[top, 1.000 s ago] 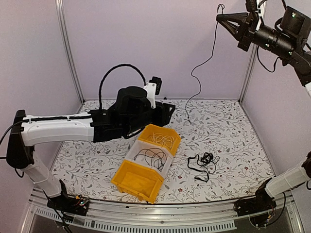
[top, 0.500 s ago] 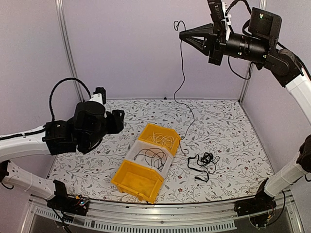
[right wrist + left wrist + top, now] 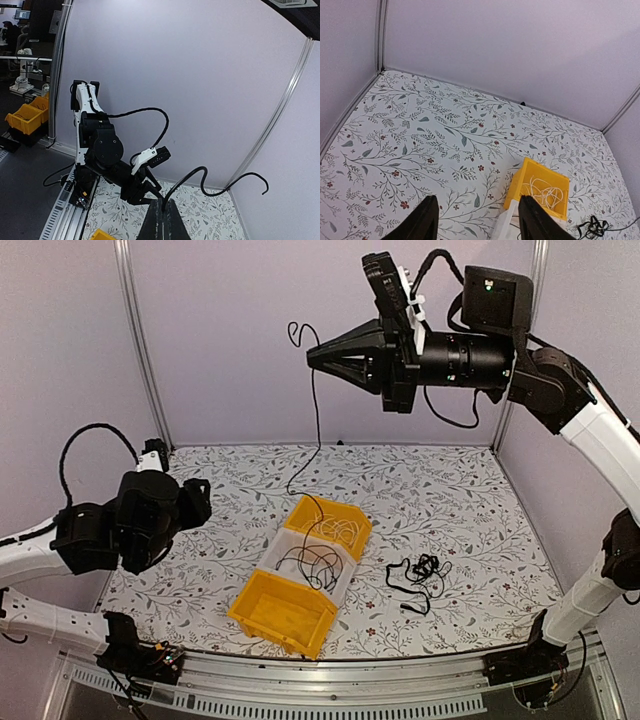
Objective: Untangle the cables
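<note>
Cable (image 3: pixel 316 410) | carried left over bins (image 3: pixel 275 625) | left arm (image 3: pixel 100 530) pulled back

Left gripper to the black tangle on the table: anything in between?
Yes. The row of three bins sits between the open left gripper and the black cable tangle. The black cable hanging from the right gripper drops toward those bins too.

No text, label, brand, number or sign can be read on anything here
</note>
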You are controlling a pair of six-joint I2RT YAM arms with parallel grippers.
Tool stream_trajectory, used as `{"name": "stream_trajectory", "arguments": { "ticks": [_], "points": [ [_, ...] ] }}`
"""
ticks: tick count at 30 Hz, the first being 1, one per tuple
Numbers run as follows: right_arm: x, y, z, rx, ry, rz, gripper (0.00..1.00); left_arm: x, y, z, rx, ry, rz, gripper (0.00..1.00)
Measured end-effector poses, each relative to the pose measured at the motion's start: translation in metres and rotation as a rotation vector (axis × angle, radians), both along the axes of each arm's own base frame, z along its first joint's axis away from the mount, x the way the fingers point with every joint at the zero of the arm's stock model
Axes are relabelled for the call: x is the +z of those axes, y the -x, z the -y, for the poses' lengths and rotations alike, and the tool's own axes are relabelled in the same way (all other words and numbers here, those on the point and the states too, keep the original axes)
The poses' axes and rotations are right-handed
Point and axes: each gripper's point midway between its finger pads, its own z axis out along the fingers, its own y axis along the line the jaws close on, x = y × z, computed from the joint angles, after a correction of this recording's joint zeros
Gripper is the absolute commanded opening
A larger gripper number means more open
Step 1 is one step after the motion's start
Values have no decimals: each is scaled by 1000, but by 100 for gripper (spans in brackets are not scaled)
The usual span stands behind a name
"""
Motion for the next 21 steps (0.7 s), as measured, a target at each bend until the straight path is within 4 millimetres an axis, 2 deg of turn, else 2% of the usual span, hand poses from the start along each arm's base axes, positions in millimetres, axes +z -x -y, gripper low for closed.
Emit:
{"name": "stream_trajectory", "arguments": {
  "ticks": [3, 10, 21],
  "points": [
    [-12, 8, -15, 36, 24, -17, 0, 0, 1, -4, 11, 14, 2, 57],
    [-23, 20, -30, 81, 48, -39, 0, -8, 4, -9, 17, 15, -8, 57],
    [-55, 12, -56, 97, 110, -83, 0, -14, 8, -17, 21, 30, -8, 57]
  ]
}}
